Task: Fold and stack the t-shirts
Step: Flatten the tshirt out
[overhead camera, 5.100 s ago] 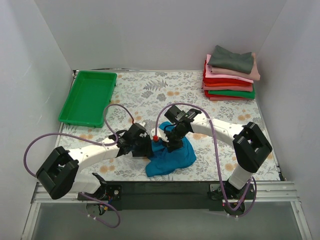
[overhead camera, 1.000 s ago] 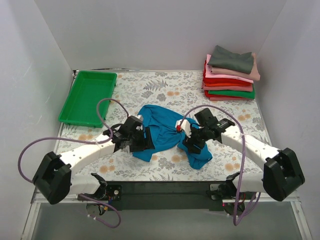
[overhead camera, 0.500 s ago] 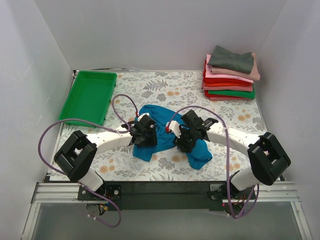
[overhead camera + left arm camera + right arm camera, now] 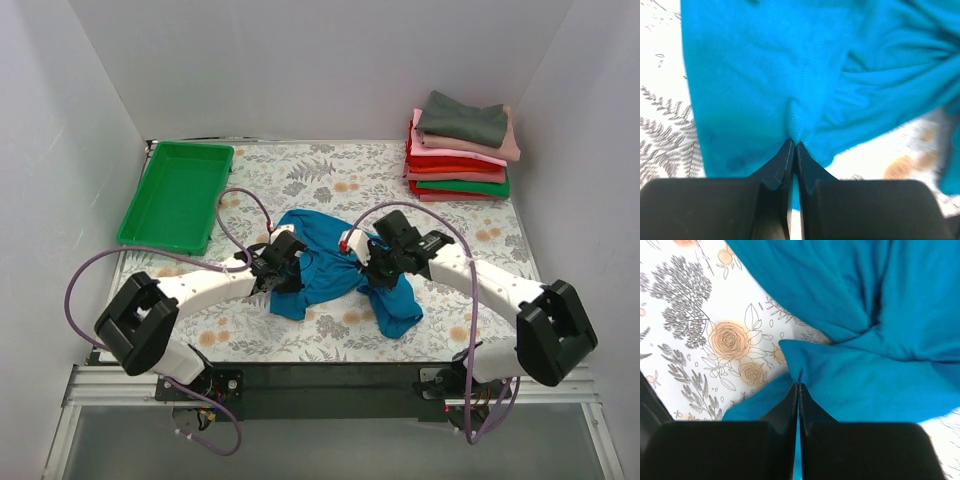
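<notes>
Now logging the spread-out step, judged early in the fold. Found teal t-shirt (image 4: pixel 322 272) crumpled and twisted at mid-desk, between the two arms, lying on the floral desk (image 4: pixel 300 170) cover. Found left jaws pinched fully together on a stitched seam ridge toward the garment's left side, gripping cloth at the very tips. Found right jaws likewise closed on a folded edge toward its right side, just short of a knot of twisted fabric. Noted stack of folded t-shirts (image 4: pixel 461 150) at the far right corner, grey on top, pinks, reds and green beneath. Noted green tray (image 4: pixel 175 195) at the far left, well apart from the work. To do this step well: lift both pinches together, draw apart evenly and only enough to undo the twist, keep tension low to avoid slipping off thin cotton, then lay flat short of the near edge. Worth checking for a single layer in each pinch before pulling. Found no brand, label or writing legible in any view.
</notes>
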Robot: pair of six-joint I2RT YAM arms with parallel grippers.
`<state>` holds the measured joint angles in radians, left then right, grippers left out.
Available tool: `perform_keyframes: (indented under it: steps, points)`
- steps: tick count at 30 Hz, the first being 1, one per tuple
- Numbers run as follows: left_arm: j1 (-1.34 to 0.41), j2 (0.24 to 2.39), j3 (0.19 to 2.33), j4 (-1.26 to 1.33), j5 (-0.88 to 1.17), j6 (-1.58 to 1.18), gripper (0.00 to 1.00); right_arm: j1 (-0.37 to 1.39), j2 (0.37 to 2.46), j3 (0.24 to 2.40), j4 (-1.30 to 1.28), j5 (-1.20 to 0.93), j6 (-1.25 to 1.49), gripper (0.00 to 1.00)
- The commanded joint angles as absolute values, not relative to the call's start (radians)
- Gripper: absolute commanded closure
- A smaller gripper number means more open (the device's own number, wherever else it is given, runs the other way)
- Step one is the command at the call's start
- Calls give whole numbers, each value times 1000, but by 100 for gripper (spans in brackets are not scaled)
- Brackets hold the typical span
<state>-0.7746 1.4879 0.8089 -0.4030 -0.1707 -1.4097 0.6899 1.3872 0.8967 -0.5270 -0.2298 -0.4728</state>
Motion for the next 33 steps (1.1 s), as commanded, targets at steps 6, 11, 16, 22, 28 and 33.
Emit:
perform_keyframes:
  steps: [6, 11, 16, 22, 28, 33]
  points:
    - [-779, 1214, 827, -501, -181, -1396, 100, 560, 1189, 1025, -689, -379, -610, 99]
    - [-778, 1027, 868, -578, -222, -1411, 100, 456, 1088, 1174, -768, -318, -682, 99]
    - [-775, 759, 998, -601, -303, -1419, 100, 284, 1080, 1423, -848, -366, -750, 99]
    - [-775, 612, 1225, -609, -393, -1361, 100, 132, 1065, 1672, -885, -474, -735, 99]
    - [-775, 535, 1293, -653, -442, -1322, 100, 66, 1028, 1718, -862, -424, -721, 99]
    - [-775, 471, 1175, -653, -498, -1351, 100, 54, 1020, 1660, -809, -407, -690, 99]
